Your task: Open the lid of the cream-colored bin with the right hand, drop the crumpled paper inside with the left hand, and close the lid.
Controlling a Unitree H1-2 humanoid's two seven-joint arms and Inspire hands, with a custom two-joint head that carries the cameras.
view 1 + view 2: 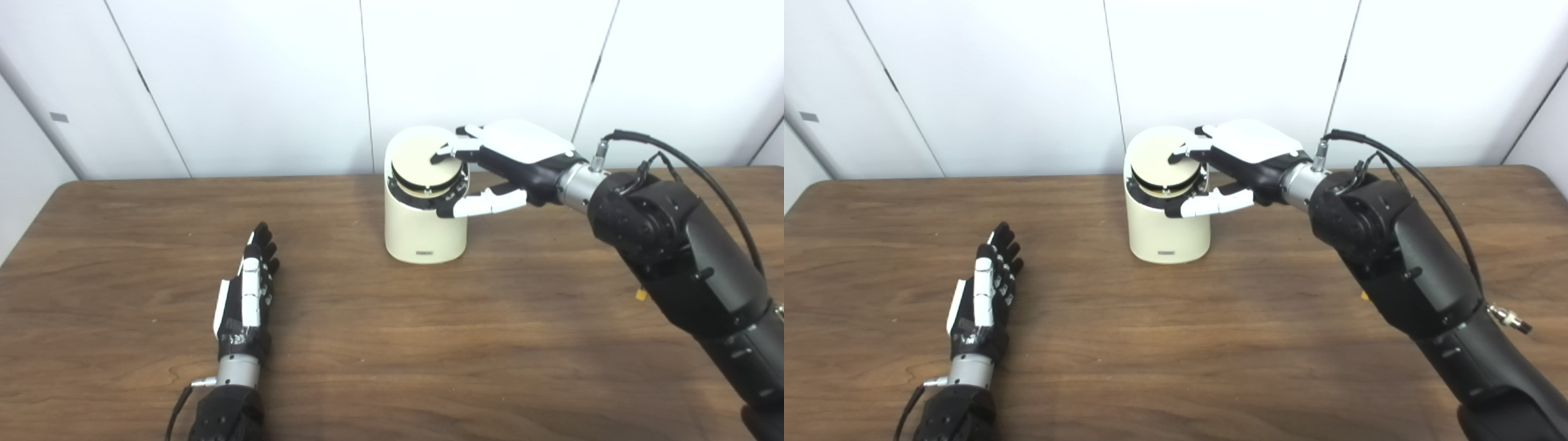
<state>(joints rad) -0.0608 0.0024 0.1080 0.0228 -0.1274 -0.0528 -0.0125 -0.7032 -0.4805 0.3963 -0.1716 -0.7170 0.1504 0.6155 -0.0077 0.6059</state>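
The cream-colored bin [422, 233] stands upright at the back middle of the table. Its round tan lid [422, 162] sits tilted in the top, with a dark gap under its front edge. My right hand [520, 159] is over the bin's right side, open, with fingertips [442, 154] resting on the lid and the thumb beside the front right rim. My left hand [248, 294] is on edge, thumb side up, on the table at the front left, open and empty, well apart from the bin. No crumpled paper shows in either view.
The brown wooden table [429, 343] runs to a white panelled wall [275, 79] close behind the bin. My right forearm [686, 257] crosses the right side of the table. A small yellow bit [640, 294] lies beside it.
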